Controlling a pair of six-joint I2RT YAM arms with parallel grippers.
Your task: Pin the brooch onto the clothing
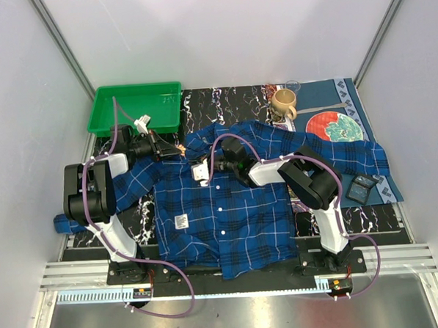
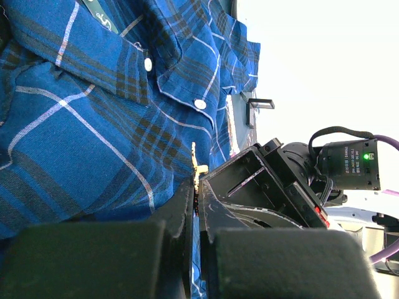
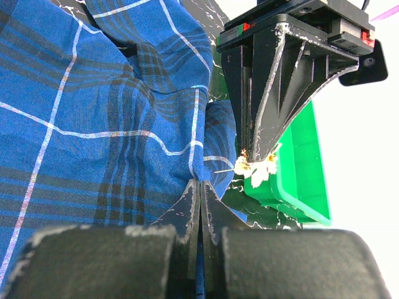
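Blue plaid long-sleeved button-up shirt (image 1: pixel 229 222) spread across black marbled desk (image 1: pixel 201 102). Tiny pale gold flower-shaped brooch (image 3: pixel 255 169) clamped at fingertips of left end effector (image 2: pixel 196 190), held just beside a raised fold of shirt near collar, thin pin pointing toward cloth. Right end effector (image 3: pixel 201 187) clenched tight, tips set against that same fold, near brooch; unclear whether any cloth actually pinched.

Step in hand, by appearances: bringing pin point up to fabric, piercing not yet done. Next move likely calling for a slow, straight push of pin through one taut layer, right end effector steadying cloth, then point brought back out and clasp closed. Small target, little room between both sets of fingers.

Counted: one brooch, one shirt, two end effectors, one green plastic tray (image 1: pixel 135 109) at far left, one tan mug (image 1: pixel 283 104), one round red and teal plate (image 1: pixel 334 126).
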